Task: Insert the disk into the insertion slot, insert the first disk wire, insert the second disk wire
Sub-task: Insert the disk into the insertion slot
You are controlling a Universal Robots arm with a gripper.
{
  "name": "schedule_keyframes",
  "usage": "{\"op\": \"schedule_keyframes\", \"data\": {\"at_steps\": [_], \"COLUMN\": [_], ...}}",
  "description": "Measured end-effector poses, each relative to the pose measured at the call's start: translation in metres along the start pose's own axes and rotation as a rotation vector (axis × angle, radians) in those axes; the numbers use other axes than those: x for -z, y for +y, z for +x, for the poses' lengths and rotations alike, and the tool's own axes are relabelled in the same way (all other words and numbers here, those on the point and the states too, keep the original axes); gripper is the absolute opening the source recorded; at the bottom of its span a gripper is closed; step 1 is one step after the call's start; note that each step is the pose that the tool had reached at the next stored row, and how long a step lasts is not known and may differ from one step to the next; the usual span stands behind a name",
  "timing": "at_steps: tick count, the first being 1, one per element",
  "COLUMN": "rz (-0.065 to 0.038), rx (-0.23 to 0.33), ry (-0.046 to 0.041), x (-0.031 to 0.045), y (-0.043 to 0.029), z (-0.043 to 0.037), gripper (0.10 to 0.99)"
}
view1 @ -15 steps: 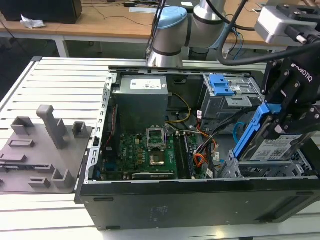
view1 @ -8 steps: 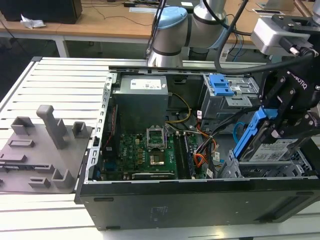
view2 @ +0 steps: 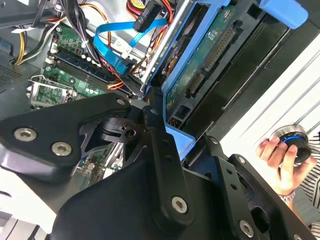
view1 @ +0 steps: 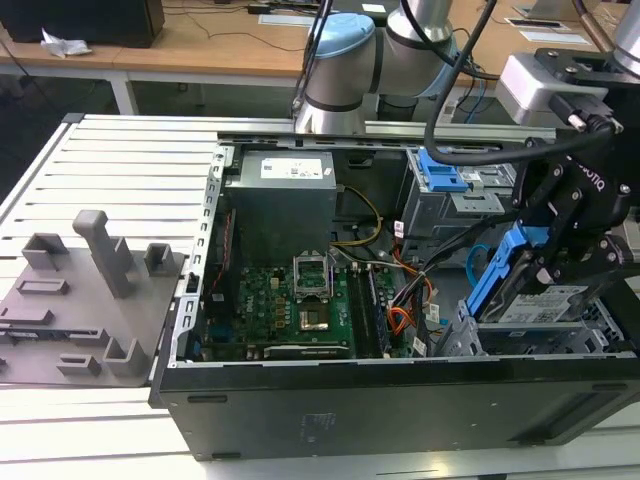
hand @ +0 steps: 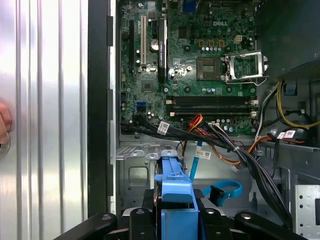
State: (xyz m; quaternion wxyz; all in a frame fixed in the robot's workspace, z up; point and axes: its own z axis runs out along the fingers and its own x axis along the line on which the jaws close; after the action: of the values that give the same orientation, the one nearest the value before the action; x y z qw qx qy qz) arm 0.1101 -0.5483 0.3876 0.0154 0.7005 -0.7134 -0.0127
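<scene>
Bright blue plastic, the carrier [view1: 495, 278], frames the disk [view1: 545, 305], which sits tilted at the lower right of the exterior view, inside the open computer case [view1: 300, 400] lying on the slatted metal desk [view1: 130, 170]. The gripper [view1: 540, 268] has its jaws closed on the carrier's sides, seemingly so that the silver body and its label are left untouched and the drive can be steered by its frame. The disk's lower end is at or just above the insertion slot [view1: 462, 338], the grey sheet-metal bay by the case's near wall. Because it stands at a slant, it is judged not yet seated. In the first wrist view the second disk wire [hand: 195, 167], a flat light-blue cable, runs to a loose loop just beyond the carrier, its dark plug apparently free, near the orange-red cable bundle [hand: 196, 121]. The taller cage with the blue latch [view1: 440, 175] stands further back.
</scene>
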Motion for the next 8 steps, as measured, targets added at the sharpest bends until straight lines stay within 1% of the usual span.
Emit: {"op": "schedule_keyframes", "data": {"at_steps": [8], "rz": [0.0], "rx": [0.0], "ry": [-0.0001], "x": [-0.0006], "y": [0.0], "z": [0.0], "gripper": [0.369]}}
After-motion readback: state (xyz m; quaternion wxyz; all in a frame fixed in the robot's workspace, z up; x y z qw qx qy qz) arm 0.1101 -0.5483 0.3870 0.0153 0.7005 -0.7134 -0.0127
